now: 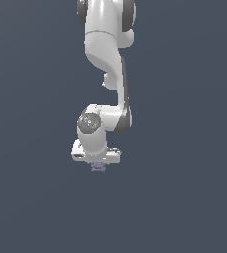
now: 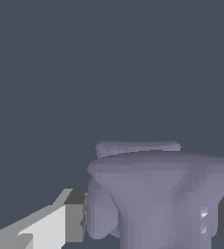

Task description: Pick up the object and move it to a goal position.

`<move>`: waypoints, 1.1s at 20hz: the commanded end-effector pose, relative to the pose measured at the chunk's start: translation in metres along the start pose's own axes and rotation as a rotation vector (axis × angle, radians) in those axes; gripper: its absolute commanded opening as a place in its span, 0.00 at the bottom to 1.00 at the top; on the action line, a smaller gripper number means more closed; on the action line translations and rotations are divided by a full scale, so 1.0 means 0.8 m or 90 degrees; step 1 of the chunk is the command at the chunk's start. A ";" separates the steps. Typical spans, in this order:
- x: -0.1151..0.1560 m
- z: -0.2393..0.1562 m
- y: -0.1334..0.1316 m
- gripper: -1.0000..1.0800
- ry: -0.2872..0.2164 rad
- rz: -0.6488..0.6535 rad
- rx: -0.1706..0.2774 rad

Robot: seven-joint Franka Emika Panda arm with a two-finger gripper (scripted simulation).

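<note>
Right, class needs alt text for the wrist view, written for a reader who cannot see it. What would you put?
A pale lavender-grey lump with a flared, ridged top fills the lower half of the picture, sitting between the hand's two fingers, one white and grey finger on each side of it. Everything behind is a plain dark blue-grey backdrop.

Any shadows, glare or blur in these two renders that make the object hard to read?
Exterior view: flat lighting, no cast shadows, the object tiny and mostly hidden under the gripper. Wrist view: object fills only the lower half, soft-edged, one small bright glint; fingers cropped.
</note>
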State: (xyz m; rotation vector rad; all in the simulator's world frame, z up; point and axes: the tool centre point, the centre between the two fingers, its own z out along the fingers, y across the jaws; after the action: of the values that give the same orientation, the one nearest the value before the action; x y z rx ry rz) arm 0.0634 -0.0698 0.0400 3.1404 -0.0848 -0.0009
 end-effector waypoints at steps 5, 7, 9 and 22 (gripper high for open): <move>0.002 -0.016 -0.025 0.00 0.000 0.000 0.000; 0.004 -0.027 -0.042 0.00 0.000 0.000 0.000; 0.006 -0.040 -0.063 0.00 0.000 0.000 0.000; 0.023 -0.144 -0.226 0.00 0.000 0.000 0.000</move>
State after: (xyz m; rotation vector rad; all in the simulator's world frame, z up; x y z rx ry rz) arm 0.0897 0.0947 0.1453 3.1402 -0.0828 0.0004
